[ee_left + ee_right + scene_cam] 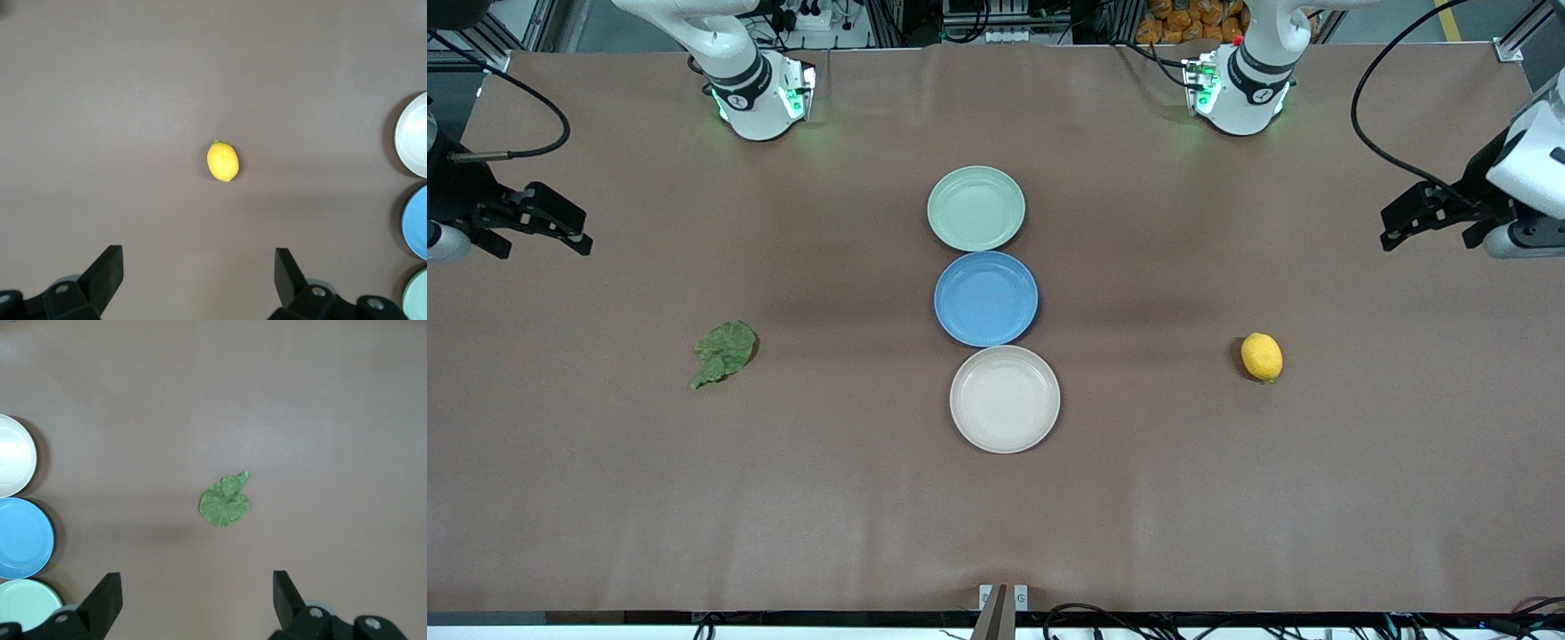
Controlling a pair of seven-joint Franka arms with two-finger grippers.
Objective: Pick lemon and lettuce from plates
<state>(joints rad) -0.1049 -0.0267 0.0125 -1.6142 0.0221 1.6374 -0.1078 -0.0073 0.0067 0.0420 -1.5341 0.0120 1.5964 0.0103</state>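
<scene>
The lemon (1262, 356) lies on the bare table toward the left arm's end, off any plate; it also shows in the left wrist view (223, 161). The lettuce (725, 352) lies flat on the table toward the right arm's end, and shows in the right wrist view (225, 501). The pale green plate (975, 208) and the beige-white plate (1005, 399) sit mid-table, both empty. My left gripper (1392, 227) (198, 257) is open and empty, up over the table near the lemon. My right gripper (580, 229) (197, 581) is open and empty, up over the table near the lettuce.
An empty blue plate (986, 298) sits between the two other plates, touching both, the three in a row down the table's middle. The arms' bases stand along the table's back edge. Cables hang near each gripper at the table's ends.
</scene>
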